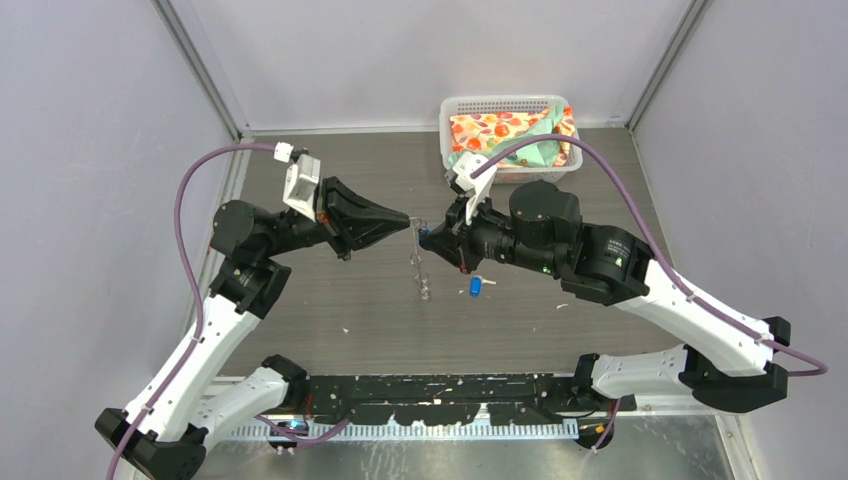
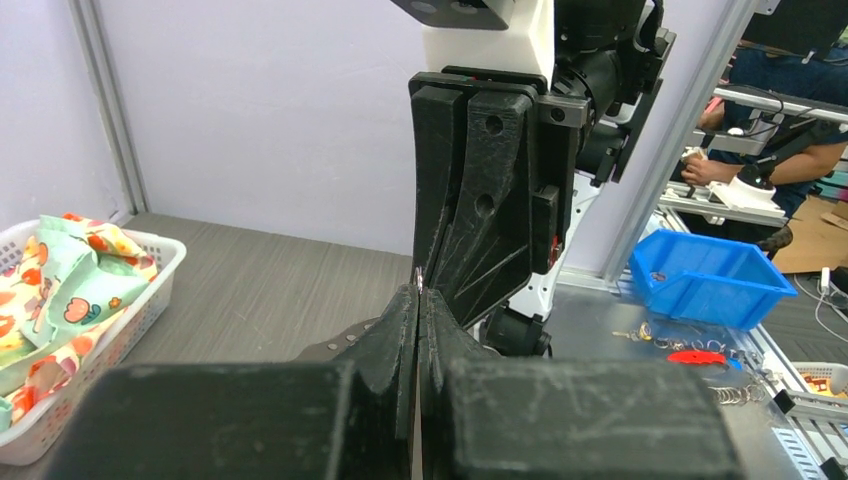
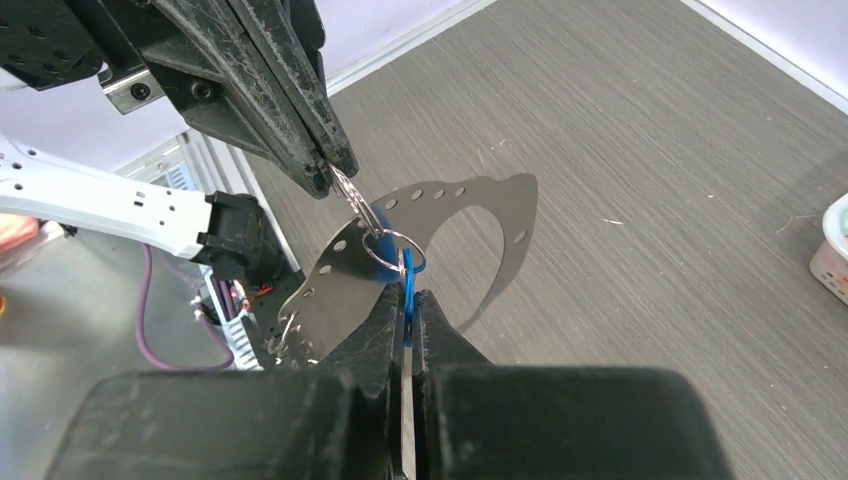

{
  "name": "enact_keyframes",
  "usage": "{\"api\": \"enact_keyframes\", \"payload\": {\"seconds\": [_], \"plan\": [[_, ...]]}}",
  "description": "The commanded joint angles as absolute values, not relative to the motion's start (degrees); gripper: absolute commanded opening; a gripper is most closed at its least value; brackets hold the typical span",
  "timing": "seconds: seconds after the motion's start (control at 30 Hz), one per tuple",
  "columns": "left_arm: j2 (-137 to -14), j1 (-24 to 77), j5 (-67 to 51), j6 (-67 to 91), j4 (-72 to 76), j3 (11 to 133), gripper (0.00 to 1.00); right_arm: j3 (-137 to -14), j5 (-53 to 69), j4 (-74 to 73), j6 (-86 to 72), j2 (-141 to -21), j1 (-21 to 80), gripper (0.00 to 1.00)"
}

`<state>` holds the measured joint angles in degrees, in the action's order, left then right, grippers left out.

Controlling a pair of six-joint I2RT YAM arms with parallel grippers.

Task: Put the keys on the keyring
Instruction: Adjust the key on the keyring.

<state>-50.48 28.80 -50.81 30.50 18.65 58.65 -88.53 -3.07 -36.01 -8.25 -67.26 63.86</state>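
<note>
Left gripper, from above: the left gripper [image 1: 403,217] is shut, its tip pointing right over the middle of the counter [image 1: 330,310].
Right gripper, from above: the right gripper [image 1: 427,238] is shut, its tip pointing left, just beside the left one.
Keyring, from above: the keyring [image 1: 421,265] hangs edge-on below the two tips, as a thin silvery line.
Second key, from above: the second key [image 1: 475,286] lies on the counter just right of the keyring, below the right gripper.
Basket, from above: the white basket [image 1: 445,125] stands at the far edge and holds patterned cloth [image 1: 500,130].
Left wrist view: the fingers are pressed together with a small silver glint at their tip. The right gripper rises close in front, and the basket [image 2: 150,290] is on the left.
Right wrist, gripper: the fingers are clamped on the blue key [image 3: 407,285].
Right wrist, key: its blue head sits at a small wire ring [image 3: 385,250].
Right wrist, keyring: it shows as a flat silvery curved band [image 3: 500,215] with a row of holes, hanging clear of the counter.
Right wrist, left gripper: it pinches a thin silvery piece that leads down to the small wire ring.
</note>
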Motion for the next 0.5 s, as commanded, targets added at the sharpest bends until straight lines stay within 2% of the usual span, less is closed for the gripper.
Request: {"api": "enact_keyframes", "payload": {"seconds": [0.0, 0.07, 0.2, 0.23, 0.33, 0.37, 0.47], "plan": [[-50.0, 28.6, -51.5, 29.3, 23.6, 59.3, 0.00, -90.3, 1.0, -37.6, -10.0, -66.1, 62.3, 0.01], [-50.0, 28.6, -51.7, 29.0, 23.6, 59.3, 0.00, -90.4, 3.7, -37.7, -10.7, -66.0, 61.2, 0.01], [-50.0, 28.6, -51.9, 28.5, 23.4, 59.1, 0.00, -90.7, 6.0, -38.5, -11.8, -65.2, 59.9, 0.13], [-49.9, 28.6, -52.0, 28.4, 23.2, 59.0, 0.00, -90.7, 6.9, -38.6, -12.2, -64.8, 59.5, 0.18], [-49.5, 28.6, -52.4, 28.0, 23.0, 58.5, 0.00, -92.0, 8.0, -39.8, -12.6, -63.7, 58.9, 0.49], [-49.4, 28.6, -52.5, 28.0, 23.0, 58.5, 0.00, -92.9, 8.2, -41.0, -12.3, -63.5, 58.7, 0.55], [-49.4, 28.6, -53.3, 28.1, 23.0, 58.4, 0.00, -96.4, 7.9, -43.6, -10.7, -63.6, 58.6, 0.63]]}}
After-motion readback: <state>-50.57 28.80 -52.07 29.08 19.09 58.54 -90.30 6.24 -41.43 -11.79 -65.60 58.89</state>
